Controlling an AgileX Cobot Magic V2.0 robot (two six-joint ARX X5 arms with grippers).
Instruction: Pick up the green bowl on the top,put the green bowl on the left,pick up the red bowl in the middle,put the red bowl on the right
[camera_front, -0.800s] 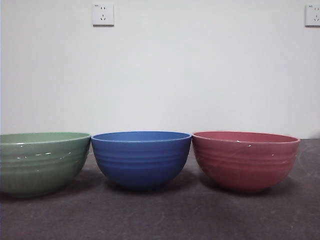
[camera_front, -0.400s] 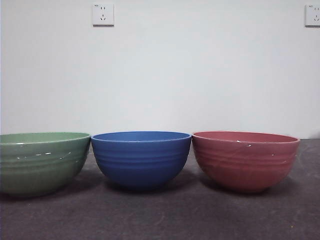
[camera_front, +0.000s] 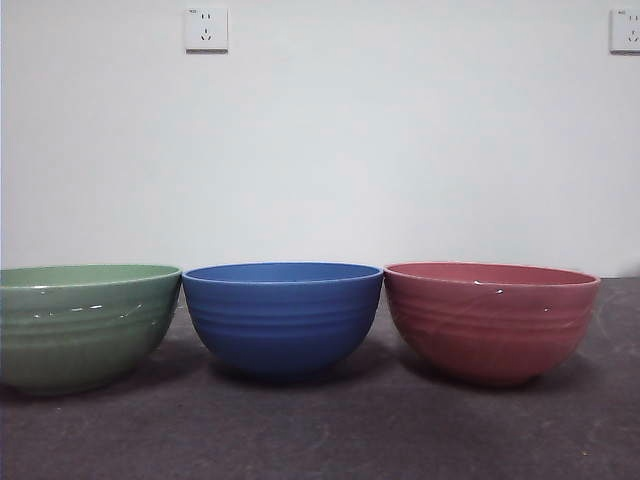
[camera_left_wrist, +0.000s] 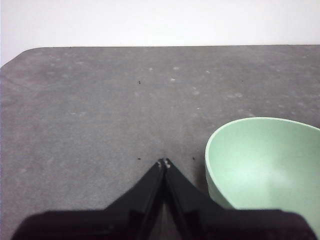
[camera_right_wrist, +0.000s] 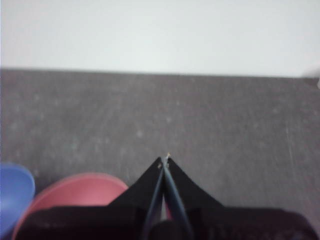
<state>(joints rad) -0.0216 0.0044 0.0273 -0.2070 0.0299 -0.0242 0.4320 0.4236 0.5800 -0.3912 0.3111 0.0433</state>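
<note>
In the front view three bowls stand in a row on the dark table. The green bowl (camera_front: 80, 325) is on the left, a blue bowl (camera_front: 283, 317) in the middle, the red bowl (camera_front: 490, 320) on the right. Neither arm shows in the front view. My left gripper (camera_left_wrist: 164, 163) is shut and empty, raised beside the green bowl (camera_left_wrist: 265, 165). My right gripper (camera_right_wrist: 165, 160) is shut and empty, above and beside the red bowl (camera_right_wrist: 75, 195), with the blue bowl's rim (camera_right_wrist: 12, 195) at the edge.
The dark grey table (camera_front: 320, 430) ends at a white wall with two sockets (camera_front: 206, 29). The table's far edge and a rounded corner show in the left wrist view (camera_left_wrist: 30, 50).
</note>
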